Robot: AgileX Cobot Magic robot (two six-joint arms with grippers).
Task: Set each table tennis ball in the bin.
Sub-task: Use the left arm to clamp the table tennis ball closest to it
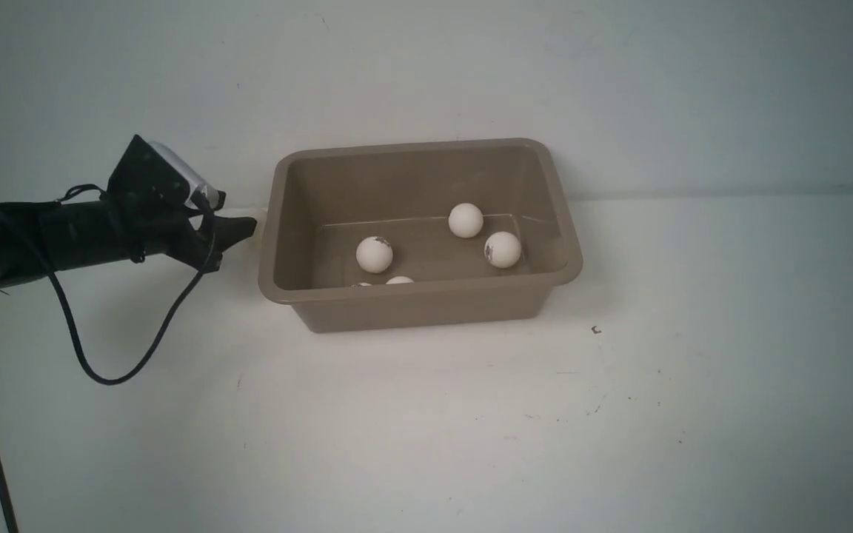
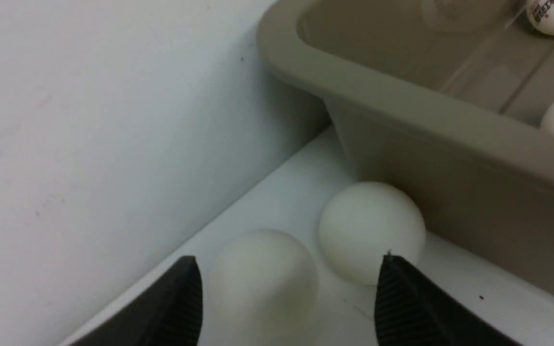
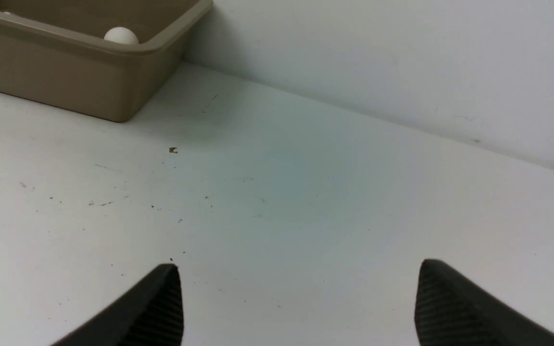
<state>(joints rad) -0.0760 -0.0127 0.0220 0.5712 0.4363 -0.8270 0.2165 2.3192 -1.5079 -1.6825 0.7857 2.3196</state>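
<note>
No legible text, dark printed marks on two table tennis balls (image 1: 375,254), too blurred to read

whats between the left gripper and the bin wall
Two table tennis balls: the nearer ball just ahead of the left gripper, the farther ball beside the bin. Left wrist view shows this.
</note>
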